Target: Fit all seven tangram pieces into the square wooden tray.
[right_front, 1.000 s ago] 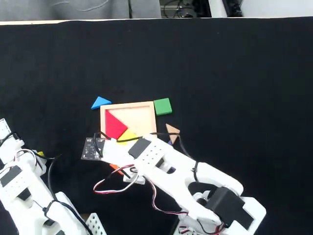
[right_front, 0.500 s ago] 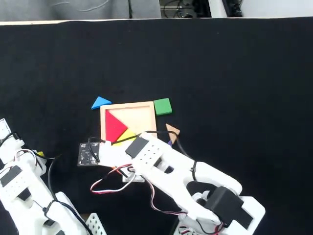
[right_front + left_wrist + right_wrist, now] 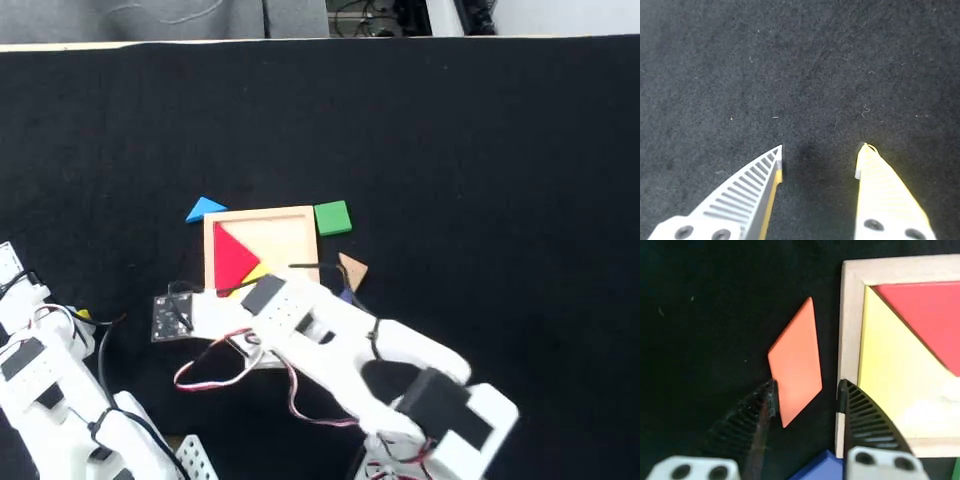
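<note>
black-clothed worktop (image 3: 480, 150) beneath everything. white right arm (image 3: 340, 340) stretched from the near edge toward the middle, hiding the near side of the square wooden tray (image 3: 262, 213). white left arm (image 3: 40, 390) folded at the near left corner. tray flat on the cloth, a little left of the worktop's centre, bare wood showing over its far right part.

right hand (image 3: 807, 390) released, fingers (image 3: 860, 410) spread and gripping nothing: one tip touching the edge of the orange parallelogram (image 3: 796, 362), the other over the tray's rim. left hand (image 3: 822, 150) likewise released, fingers (image 3: 750, 185) apart above bare cloth.

red triangle (image 3: 233, 255) inside the tray against its left wall. yellow triangle (image 3: 260, 273) inside too, along the near wall, touching the red one. orange parallelogram flat on the cloth just outside the near rim, with a thin dark gap between.

green square (image 3: 332, 217) just beside the tray's far right corner. blue triangle (image 3: 205, 209) just off its far left corner. tan triangle (image 3: 351, 269) near its right side. dark blue piece (image 3: 822, 467) just off its near right corner, shape hard to tell.
</note>
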Tool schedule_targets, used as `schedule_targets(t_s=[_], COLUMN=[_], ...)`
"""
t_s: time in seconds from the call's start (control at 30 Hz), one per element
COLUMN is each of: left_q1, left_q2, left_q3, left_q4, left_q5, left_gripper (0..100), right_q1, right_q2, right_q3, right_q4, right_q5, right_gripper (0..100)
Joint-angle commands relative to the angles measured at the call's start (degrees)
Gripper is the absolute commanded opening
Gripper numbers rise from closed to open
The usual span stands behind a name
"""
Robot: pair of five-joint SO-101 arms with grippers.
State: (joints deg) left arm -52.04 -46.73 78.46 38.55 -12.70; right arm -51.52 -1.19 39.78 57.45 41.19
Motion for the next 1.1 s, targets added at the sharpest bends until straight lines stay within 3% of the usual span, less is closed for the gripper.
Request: schedule_targets(t_s=[0.0, 0.4, 0.53, 1.07], left_q1=[0.04, -0.66, -0.66, -0.57], left_q2=[-0.97, -1.05, -1.05, -1.05], left_q3=[-0.4, -0.84, -2.59, -2.77], left_q4=[-0.09, 0.62, 4.22, 4.31], left_q5=[-0.26, -0.26, -0.44, -0.26], left_gripper=[24, 24, 24, 24], right_q1=[-1.41, -1.58, -2.37, -3.16], right_q2=[5.58, -5.14, -5.41, -4.0], right_q3=[-4.53, -0.22, 2.07, 1.98], right_q4=[1.23, 3.78, 1.05, 0.26], right_q5=[0.18, 0.18, 0.26, 0.18], right_gripper=[20.5, 20.8, 20.6, 18.1])
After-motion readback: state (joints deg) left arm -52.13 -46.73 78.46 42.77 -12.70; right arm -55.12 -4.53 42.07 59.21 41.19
